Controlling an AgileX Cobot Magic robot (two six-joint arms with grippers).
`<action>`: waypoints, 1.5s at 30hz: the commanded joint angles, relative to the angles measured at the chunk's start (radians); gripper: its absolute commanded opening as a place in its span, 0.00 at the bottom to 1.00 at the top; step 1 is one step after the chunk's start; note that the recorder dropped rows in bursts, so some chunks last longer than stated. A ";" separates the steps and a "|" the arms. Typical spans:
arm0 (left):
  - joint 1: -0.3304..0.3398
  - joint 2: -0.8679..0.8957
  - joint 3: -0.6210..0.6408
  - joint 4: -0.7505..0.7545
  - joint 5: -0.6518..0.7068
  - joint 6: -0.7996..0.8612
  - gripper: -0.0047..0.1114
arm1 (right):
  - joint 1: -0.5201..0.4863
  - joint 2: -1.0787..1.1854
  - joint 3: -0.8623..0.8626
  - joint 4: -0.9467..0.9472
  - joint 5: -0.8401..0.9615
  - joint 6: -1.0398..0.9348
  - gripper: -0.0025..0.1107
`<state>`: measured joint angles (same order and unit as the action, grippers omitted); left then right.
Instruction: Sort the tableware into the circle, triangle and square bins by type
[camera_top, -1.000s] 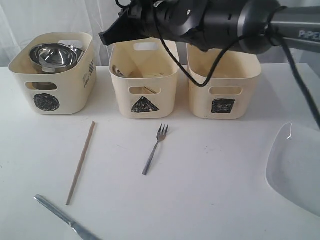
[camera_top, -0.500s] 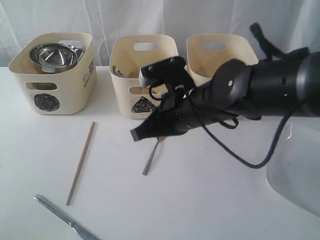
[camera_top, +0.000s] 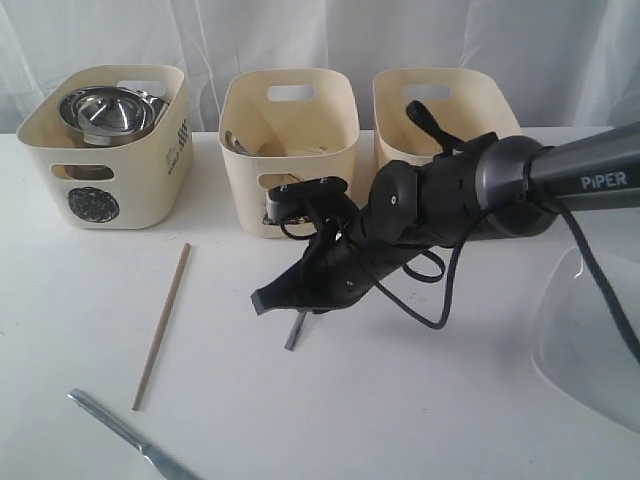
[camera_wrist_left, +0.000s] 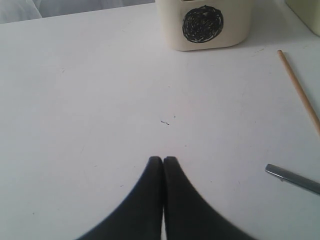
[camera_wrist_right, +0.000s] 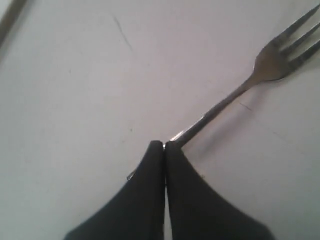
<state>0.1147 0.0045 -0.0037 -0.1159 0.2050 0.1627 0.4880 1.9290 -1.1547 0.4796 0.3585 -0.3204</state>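
Three bins (camera_top: 130, 195), one fork (camera_wrist_right: 270, 62) before your triangle bin (camera_top: 240, 180), one chopstick (camera_top: 162, 325) and one knife (camera_top: 120, 430) front-left of it, "PiPER" on the arm (camera_top: 602, 181), right claw (camera_wrist_right: 164, 145) clenched over fork's handle, perhaps pinching, left claw (camera_wrist_left: 163, 160) clenched, empty.

Bright diffuse light casts faint shadows; wrist views look slightly soft.

Three bins (camera_top: 140, 190), one fork (camera_wrist_right: 225, 102), one chopstick (camera_top: 161, 327), one knife (camera_top: 120, 428), one plate (camera_top: 590, 340).

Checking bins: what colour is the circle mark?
Circle mark: scribbled black, clearest in left wrist view.
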 joint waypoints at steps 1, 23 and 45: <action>0.000 -0.004 0.004 -0.006 -0.003 0.002 0.04 | 0.000 -0.003 -0.030 -0.009 0.013 0.067 0.02; 0.000 -0.004 0.004 -0.006 -0.003 0.002 0.04 | 0.000 0.112 -0.073 0.021 -0.090 0.280 0.46; 0.000 -0.004 0.004 -0.006 -0.003 0.002 0.04 | 0.000 0.236 -0.130 -0.071 0.108 0.378 0.19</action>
<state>0.1147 0.0045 -0.0037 -0.1159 0.2050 0.1627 0.4880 2.1177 -1.3045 0.4329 0.3271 0.0393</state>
